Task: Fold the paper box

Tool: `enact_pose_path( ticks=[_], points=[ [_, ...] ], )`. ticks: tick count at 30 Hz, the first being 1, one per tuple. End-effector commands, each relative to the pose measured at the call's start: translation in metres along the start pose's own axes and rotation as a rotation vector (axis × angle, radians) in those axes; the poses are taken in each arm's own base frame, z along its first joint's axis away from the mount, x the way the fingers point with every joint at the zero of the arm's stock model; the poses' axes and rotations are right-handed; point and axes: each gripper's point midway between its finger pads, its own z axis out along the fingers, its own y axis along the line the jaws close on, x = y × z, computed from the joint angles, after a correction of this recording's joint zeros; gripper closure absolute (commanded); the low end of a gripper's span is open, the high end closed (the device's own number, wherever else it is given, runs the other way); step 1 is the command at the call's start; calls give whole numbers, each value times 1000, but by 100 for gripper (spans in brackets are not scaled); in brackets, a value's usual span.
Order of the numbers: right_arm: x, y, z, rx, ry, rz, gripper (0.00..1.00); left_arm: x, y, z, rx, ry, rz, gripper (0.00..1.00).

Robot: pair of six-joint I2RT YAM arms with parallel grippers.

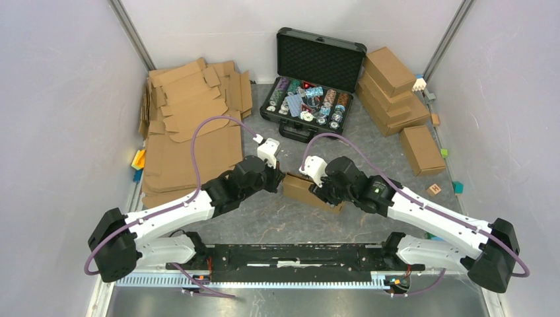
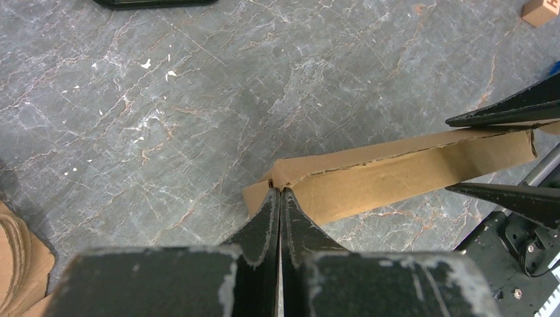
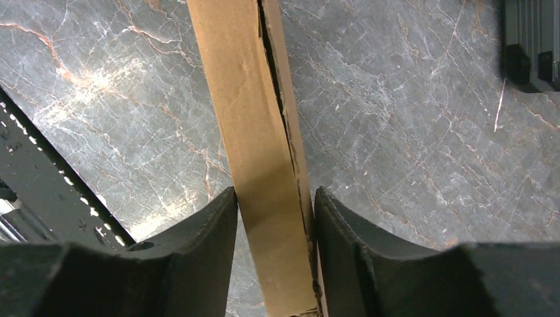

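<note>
One paper box (image 1: pixel 298 188); right claw (image 3: pixel 276 198) clasps, hides end; left claw (image 2: pixel 280 191) closed

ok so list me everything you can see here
paper box: one, brown, table centre, between the grippers
flat cardboard blanks: a pile, brown, far left
finished boxes: a stack plus one apart, brown, far right
case: one, black, open, far centre
chips: many, mixed colours, inside the case
small blocks: a few, mixed colours, along both side edges
table: one, grey marbled
left gripper: one, black, shut, tips at the paper box's end
right gripper: one, black, closed around the paper box's other end
</note>
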Motion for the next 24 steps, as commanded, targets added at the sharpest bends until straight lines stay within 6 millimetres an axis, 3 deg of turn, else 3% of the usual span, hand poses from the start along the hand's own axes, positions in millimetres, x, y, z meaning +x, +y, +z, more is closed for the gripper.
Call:
enact_pose_path(
  ticks=[1, 7, 13, 16, 24],
  points=[
    [-18, -11, 0, 57, -60, -15, 52, 10, -3, -8, 0, 63, -13, 98],
    [-20, -13, 5, 64, -51, -25, 64, 7, -4, -8, 1, 66, -12, 98],
    [-22, -15, 8, 74, -53, -30, 62, 7, -4, -7, -8, 82, -9, 98],
    [-24, -20, 9, 95, -53, -32, 54, 10, -3, -5, -15, 92, -10, 98],
    [-24, -27, 1, 137, -40, -12, 9, 10, 2, -1, -53, 93, -34, 98]
  ],
)
